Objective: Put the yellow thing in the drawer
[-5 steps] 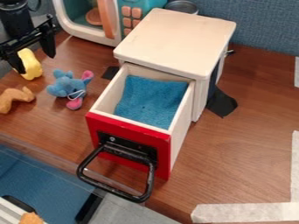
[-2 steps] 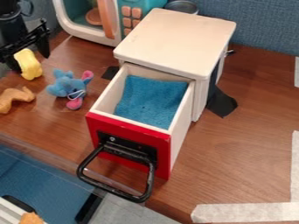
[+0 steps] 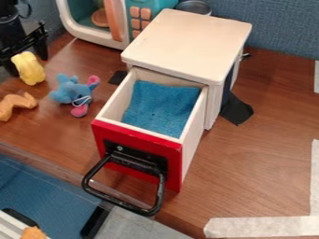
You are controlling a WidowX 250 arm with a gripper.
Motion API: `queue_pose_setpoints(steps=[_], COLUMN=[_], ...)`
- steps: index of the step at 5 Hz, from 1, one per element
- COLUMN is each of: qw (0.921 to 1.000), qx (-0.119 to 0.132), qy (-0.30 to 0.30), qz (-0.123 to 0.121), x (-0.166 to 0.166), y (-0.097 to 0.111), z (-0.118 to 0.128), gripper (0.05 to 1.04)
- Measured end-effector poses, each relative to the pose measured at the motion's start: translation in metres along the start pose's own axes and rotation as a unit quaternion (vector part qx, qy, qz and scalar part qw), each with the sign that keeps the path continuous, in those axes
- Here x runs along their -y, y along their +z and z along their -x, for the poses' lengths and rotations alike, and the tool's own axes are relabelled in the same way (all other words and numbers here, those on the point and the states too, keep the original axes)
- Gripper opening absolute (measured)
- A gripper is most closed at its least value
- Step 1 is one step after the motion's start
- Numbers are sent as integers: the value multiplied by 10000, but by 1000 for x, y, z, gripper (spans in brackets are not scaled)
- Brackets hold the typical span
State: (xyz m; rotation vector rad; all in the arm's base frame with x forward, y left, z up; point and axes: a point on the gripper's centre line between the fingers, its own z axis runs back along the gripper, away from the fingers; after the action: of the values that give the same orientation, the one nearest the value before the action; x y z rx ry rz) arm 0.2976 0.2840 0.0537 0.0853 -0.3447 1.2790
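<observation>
At the upper left the gripper (image 3: 27, 63) hangs open, its fingers spread wide just behind the yellow thing (image 3: 29, 69). That plump yellow toy stands on the wooden table and overlaps the space between the fingers, covering part of the gripper. Whether they touch is unclear. In the middle, the drawer (image 3: 190, 119) is pulled out of its white cabinet (image 3: 190, 39). It has a red front, a black loop handle and a blue cloth lining its bottom.
A blue and pink plush toy (image 3: 72, 93) lies between the yellow thing and the drawer. An orange-brown toy (image 3: 17, 105) rests at the left edge. Behind stands a toy microwave (image 3: 116, 23), with a metal pot (image 3: 194, 7) beside it.
The gripper has shifted left and back, and the finger that was in front of the yellow thing is off it. More of the yellow thing shows. The drawer has not moved.
</observation>
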Motion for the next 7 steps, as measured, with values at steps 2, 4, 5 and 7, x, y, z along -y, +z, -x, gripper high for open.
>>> queue_pose_setpoints(steps=[2,4,5,7], qw=[9999,9990,9983,9995], qx=[35,139,170,68], qy=[49,139,280,238], qz=[-92,-403,-487,-210], x=[-1,-10,-12,-10], y=[-11,-31,-37,-15], z=[-4,-7,-9,9], gripper=[1001,952,794,793])
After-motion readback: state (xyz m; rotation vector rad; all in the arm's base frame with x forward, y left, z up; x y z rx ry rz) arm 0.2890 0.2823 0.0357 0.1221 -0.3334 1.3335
